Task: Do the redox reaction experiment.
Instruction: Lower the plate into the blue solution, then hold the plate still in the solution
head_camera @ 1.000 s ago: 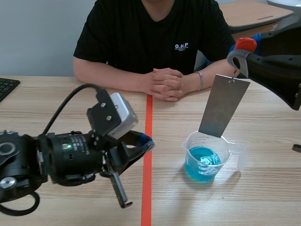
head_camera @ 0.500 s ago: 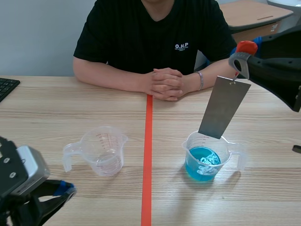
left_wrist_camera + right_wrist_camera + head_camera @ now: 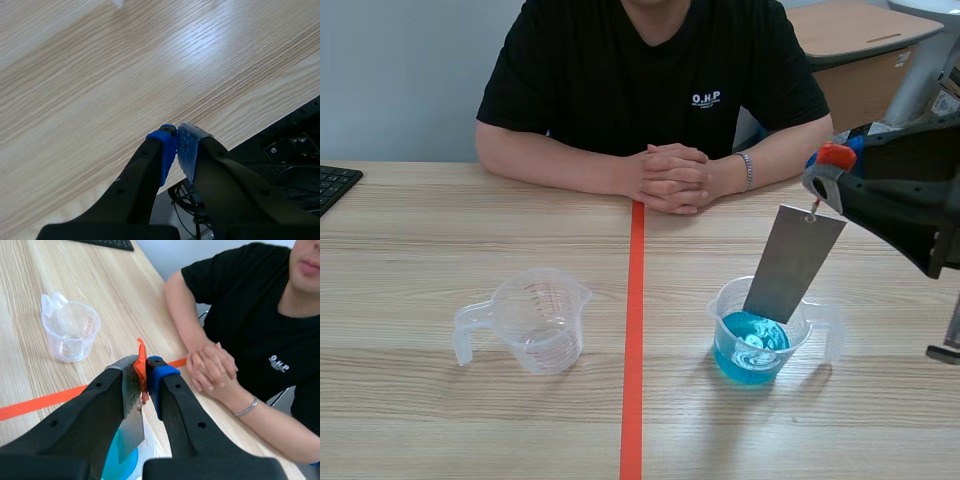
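Over on your right, the right gripper is clamped on the orange clip, with the metal plate hanging tilted below and its lower end inside the beaker of blue liquid. Your left gripper is pinched closed, empty, over the table.

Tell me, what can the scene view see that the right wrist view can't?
Only the scene view shows the whole cup of blue liquid, rim and handle, with the lower end of the metal plate inside it. Only the right wrist view shows the right gripper close up, its fingers shut on the orange clip above the plate. Both show the empty clear cup, the person's clasped hands and the orange-red tape line.
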You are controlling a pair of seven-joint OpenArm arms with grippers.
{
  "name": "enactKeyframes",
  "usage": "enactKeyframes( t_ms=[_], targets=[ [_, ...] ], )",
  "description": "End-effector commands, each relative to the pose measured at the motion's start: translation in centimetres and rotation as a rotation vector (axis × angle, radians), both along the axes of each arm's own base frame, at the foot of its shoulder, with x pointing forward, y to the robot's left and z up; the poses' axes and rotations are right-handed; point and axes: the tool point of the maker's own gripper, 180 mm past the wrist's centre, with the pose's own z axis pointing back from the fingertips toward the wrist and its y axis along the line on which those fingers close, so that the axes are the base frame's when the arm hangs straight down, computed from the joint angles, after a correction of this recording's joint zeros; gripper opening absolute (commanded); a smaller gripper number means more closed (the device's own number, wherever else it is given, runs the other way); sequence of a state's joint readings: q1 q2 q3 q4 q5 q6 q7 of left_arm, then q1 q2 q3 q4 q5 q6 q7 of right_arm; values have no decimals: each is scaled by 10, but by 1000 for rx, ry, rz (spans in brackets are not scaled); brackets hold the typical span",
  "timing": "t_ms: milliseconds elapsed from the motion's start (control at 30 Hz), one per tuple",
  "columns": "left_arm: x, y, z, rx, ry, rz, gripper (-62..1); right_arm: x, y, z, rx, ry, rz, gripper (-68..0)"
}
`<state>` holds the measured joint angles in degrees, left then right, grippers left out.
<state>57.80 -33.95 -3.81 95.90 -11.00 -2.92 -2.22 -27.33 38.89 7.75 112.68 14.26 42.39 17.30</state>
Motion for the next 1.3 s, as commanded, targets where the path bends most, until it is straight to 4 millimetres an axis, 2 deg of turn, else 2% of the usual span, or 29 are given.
enactKeyframes(
  t_ms=[0,400,600,1267],
  targets=[
    [2,-4,6,-22,-27,31,-560,0,2,7,11,-23,26,-660],
    [-18,15,1,-4,-19,264,-560,11,2,-18,25,15,40,-660],
    [-23,16,0,-8,-21,339,-560,14,2,-34,25,29,59,-660],
    [-25,15,-1,-16,-20,361,-560,16,-4,-88,-25,75,116,-660]
  ],
)
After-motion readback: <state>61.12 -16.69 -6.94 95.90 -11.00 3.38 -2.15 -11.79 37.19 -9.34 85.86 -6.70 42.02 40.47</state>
